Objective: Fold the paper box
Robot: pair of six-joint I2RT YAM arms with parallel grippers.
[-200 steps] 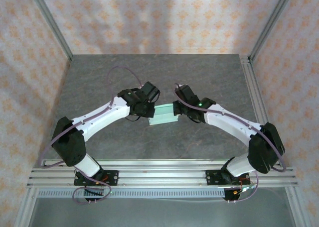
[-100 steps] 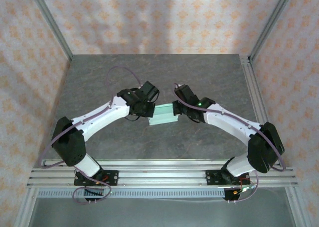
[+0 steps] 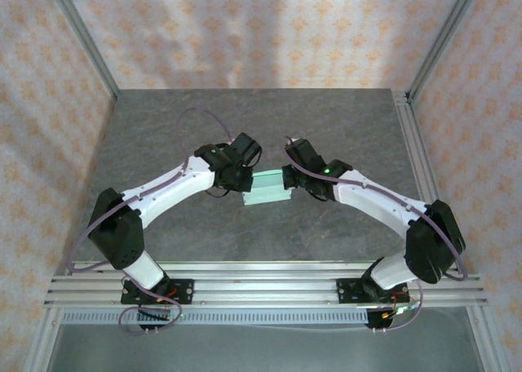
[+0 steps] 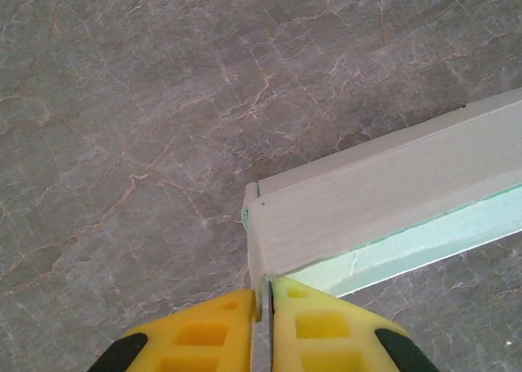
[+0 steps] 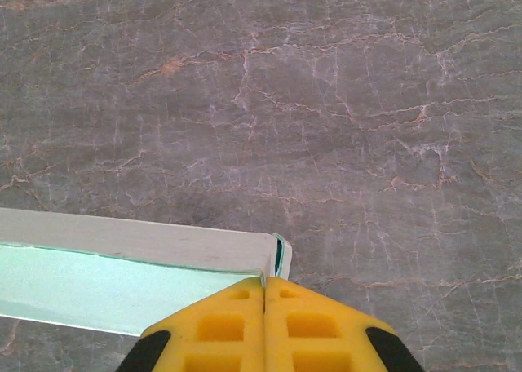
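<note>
Paper box (image 3: 267, 189): 1, mint, mid-table (image 3: 245, 127), between 2 grippers. Left gripper (image 4: 265, 294) clenched on its 9 o'clock end; right gripper (image 5: 265, 284) clenched on its 3 o'clock end.

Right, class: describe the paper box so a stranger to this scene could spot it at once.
Over the grey marbled table, find where the two white arms meet. Between the left claw and right claw is the paper box, a flat rectangle pinched at each end. It is the only pale mint-green thing there.
</note>
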